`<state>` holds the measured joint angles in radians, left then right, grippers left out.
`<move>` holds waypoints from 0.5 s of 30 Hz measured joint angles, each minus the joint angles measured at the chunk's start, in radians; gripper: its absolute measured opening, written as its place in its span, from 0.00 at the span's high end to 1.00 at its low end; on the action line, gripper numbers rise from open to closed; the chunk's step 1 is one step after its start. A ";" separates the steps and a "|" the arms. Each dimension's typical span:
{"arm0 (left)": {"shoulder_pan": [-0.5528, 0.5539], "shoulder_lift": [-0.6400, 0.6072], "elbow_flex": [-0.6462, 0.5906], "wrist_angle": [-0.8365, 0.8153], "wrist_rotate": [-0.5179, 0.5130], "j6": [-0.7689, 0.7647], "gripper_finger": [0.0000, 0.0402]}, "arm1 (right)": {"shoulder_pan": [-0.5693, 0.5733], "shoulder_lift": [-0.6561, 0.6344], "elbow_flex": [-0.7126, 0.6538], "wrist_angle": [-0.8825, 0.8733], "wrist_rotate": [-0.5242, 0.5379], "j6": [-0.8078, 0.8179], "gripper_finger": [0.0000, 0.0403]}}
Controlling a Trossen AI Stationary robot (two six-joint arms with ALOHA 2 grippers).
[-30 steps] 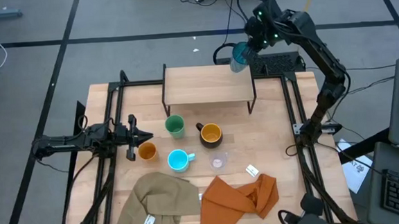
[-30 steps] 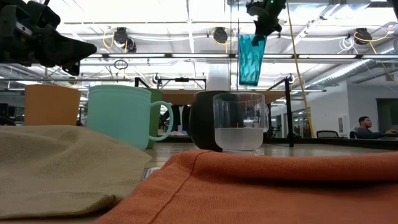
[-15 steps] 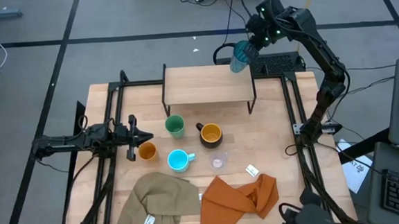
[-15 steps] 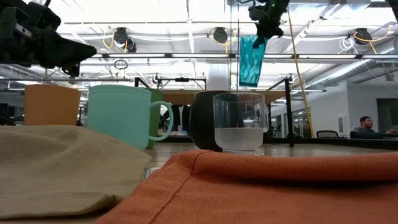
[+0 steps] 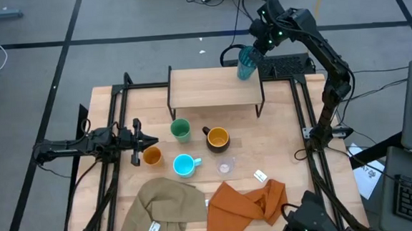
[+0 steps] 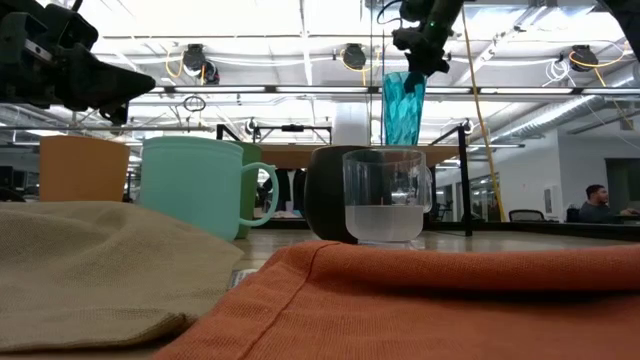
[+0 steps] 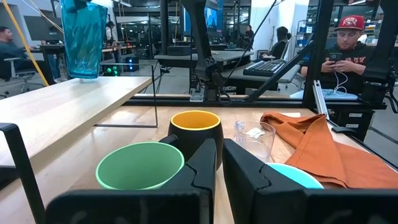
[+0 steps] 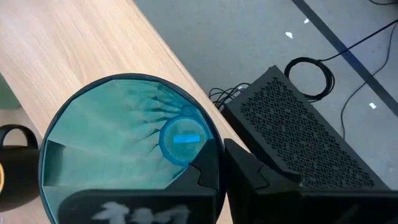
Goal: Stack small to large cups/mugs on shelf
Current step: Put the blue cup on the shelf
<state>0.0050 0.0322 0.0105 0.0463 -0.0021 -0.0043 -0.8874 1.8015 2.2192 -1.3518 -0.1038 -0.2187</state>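
Right gripper (image 5: 253,48) reaches out over the far right corner of the shelf (image 5: 211,88), its arm stretched long from the table's right side and bent down at the wrist. Its fingers pinch the rim of the teal tumbler (image 5: 246,63), one finger inside the mouth and one outside, as the right wrist view shows. That tumbler hangs directly beneath the gripper, upright, at the shelf's right end; from the left wrist view its base seems to touch the board, though the angle leaves that uncertain.

Left gripper (image 5: 150,140) waits raised at the table's left side, fingers pressed nearly together, pointing toward the green cup (image 5: 181,130) and black mug (image 5: 217,138). Beside it sit the orange cup (image 5: 151,156), light blue mug (image 5: 185,164) and clear cup (image 5: 226,164), all on the tabletop in front of the shelf.
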 joint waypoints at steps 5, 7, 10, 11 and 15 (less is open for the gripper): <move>0.000 0.000 0.000 0.000 0.000 0.000 0.92 | -0.009 0.000 0.000 0.007 0.000 -0.002 1.00; 0.000 0.000 0.000 -0.002 0.000 0.000 0.92 | -0.010 0.000 0.000 0.026 0.001 -0.002 1.00; 0.000 0.000 0.000 -0.006 0.000 0.000 0.92 | -0.017 0.000 0.000 0.031 0.001 -0.002 1.00; 0.000 0.000 0.000 -0.008 0.000 0.000 0.92 | -0.018 0.000 0.000 0.031 0.001 -0.002 1.00; 0.000 0.000 0.000 -0.016 0.000 0.000 0.92 | -0.022 0.003 0.000 0.025 0.001 0.003 1.00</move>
<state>0.0048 0.0322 0.0105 0.0303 -0.0025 -0.0044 -0.9094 1.8046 2.2192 -1.3273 -0.1030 -0.2157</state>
